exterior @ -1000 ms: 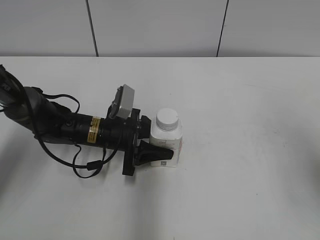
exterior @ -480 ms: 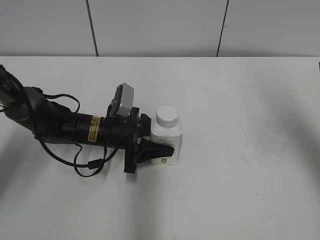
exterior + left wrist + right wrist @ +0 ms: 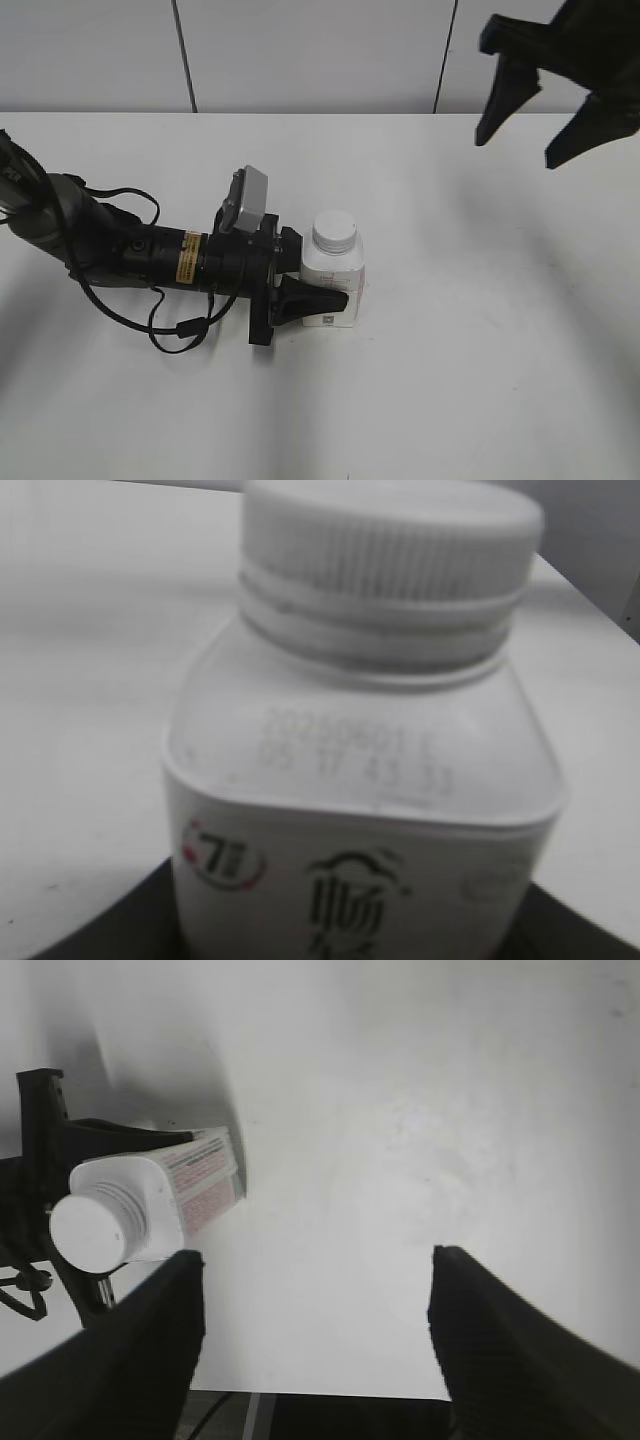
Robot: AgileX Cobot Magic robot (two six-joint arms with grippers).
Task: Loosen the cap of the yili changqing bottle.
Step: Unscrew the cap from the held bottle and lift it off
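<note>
The yili changqing bottle stands upright on the white table, small, white and squarish. Its ribbed white cap sits on the neck. My left gripper reaches in from the left and is shut on the bottle's body, one finger in front and one behind. The left wrist view shows the bottle and cap very close, with the dark jaws at the bottom corners. My right gripper hangs open and empty, high at the upper right, well away from the cap. The right wrist view shows the bottle and cap left of the open jaws.
The white table runs to a grey panelled wall at the back. The left arm's black body and loose cables lie on the table left of the bottle.
My right gripper has come into the exterior view at the upper right, open. The left gripper and the bottle have stayed in place.
</note>
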